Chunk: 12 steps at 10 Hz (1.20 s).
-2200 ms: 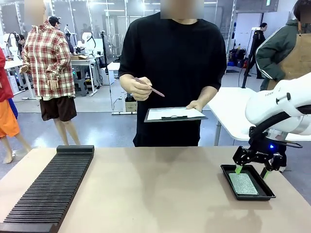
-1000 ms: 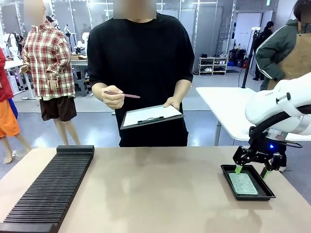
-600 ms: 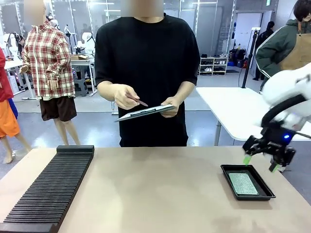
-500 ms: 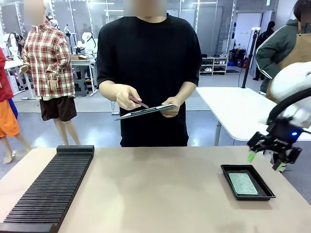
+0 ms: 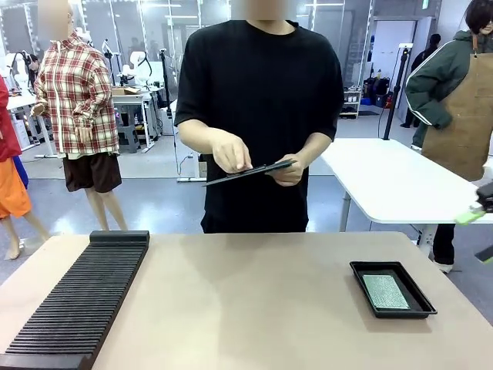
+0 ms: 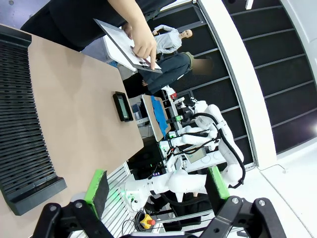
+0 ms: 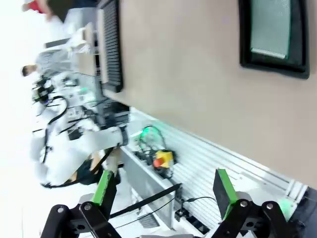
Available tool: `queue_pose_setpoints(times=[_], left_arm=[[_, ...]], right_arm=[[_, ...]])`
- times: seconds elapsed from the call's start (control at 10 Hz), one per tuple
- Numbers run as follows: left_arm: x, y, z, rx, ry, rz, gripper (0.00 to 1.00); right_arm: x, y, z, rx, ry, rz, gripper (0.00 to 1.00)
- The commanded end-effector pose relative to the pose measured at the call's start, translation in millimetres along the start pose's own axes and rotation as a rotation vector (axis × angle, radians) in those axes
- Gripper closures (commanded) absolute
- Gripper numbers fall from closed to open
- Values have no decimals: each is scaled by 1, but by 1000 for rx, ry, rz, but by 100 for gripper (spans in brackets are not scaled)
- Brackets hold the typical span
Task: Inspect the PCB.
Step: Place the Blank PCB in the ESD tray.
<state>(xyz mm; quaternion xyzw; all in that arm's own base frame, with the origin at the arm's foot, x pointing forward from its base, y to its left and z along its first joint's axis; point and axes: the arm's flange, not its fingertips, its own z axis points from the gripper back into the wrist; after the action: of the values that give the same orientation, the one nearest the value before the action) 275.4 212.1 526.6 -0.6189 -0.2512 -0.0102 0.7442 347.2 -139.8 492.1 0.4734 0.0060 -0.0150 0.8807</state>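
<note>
The PCB (image 5: 385, 291) is a green dotted board lying flat in a shallow black tray (image 5: 359, 269) at the table's right. My right gripper (image 5: 479, 235) hangs at the far right edge, up and away from the tray, both green pads showing. In the right wrist view the right gripper (image 7: 163, 188) stands open with nothing between its fingers, and the PCB (image 7: 270, 27) sits in the tray (image 7: 243, 44) far off. Open and holding nothing, the left gripper (image 6: 157, 183) looks across the table at the distant tray (image 6: 118, 106).
A long black slotted rack (image 5: 77, 301) lies along the table's left side. At the far edge a person holds a dark clipboard (image 5: 250, 171) nearly level, one hand on top of it. A white table (image 5: 385, 181) stands behind on the right.
My right gripper has risen off the tray and pulled back to the right edge, leaving the PCB in the tray. The person tilted the clipboard flatter and stepped right.
</note>
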Motion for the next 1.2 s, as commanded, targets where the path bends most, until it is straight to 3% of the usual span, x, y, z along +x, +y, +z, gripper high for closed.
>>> queue_pose_setpoints(times=[0.0, 0.2, 0.5, 0.8, 0.9, 1.0, 1.1], left_arm=[[-1, -2, -1, -2, 5, -10, 0], [-1, -2, -1, -2, 5, -10, 0], [-1, -2, -1, -2, 5, -10, 0], [-1, -2, -1, -2, 5, -10, 0], [-1, -2, -1, -2, 5, -10, 0], [-1, -2, -1, -2, 5, -10, 0], [-1, -2, -1, -2, 5, -10, 0]], right_arm=[[-21, -23, 3, 183, 29, 72, 0], [-46, -35, 8, 295, 20, 136, 0], [-62, -27, 20, 309, -55, 116, 0], [-46, -2, 25, 307, -180, 0, 0], [-40, 3, 26, 285, -166, 6, 0], [-28, -2, 23, 177, -133, -60, 0], [-46, -11, 30, 306, -145, 48, 0]])
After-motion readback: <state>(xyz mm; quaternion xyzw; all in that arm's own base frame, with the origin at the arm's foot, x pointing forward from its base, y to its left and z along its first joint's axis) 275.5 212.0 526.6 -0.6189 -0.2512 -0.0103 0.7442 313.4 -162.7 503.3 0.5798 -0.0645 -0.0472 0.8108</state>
